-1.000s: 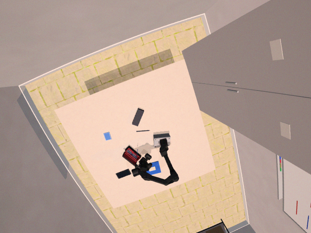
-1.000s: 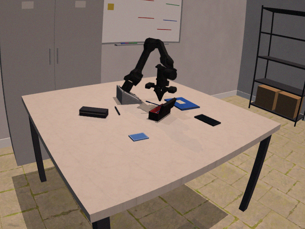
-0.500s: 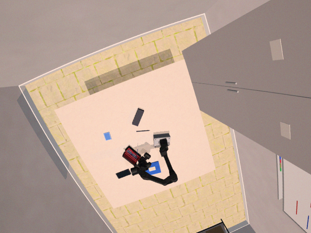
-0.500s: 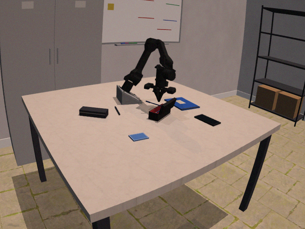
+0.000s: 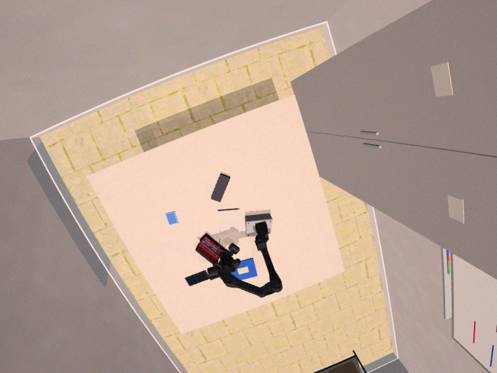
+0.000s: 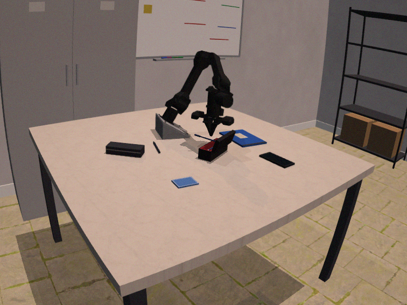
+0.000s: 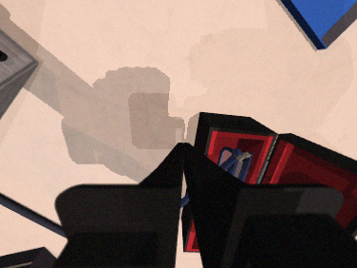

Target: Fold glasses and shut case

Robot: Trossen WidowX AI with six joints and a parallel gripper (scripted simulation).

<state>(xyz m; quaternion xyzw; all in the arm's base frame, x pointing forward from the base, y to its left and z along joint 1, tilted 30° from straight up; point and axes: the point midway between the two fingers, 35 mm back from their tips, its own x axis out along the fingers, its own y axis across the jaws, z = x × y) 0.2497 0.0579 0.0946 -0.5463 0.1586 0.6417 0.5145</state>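
Open glasses case on a table, end effector closed above

We list, largest first:

Grey cabinet: two doors, a pale label on each, its writing too small to read.

Table: pale top, dark legs.

Whiteboard: red, green and blue strokes, one yellow square; we can make out no words.

Robot arm: black, bent high over the table. Its end effector points down near the case, fingers narrow and together, with nothing between them.

Blue folder: flat, with a white label we cannot read.

Glasses case: black outside, red inside, lid standing open.

Dark box: oblong, well apart from the case.

Black phone: flat.

Glasses: blue, lying in the case, one arm sticking out past the rim.

Light-blue card: flat.

Dark pen: between dark box and arm base.
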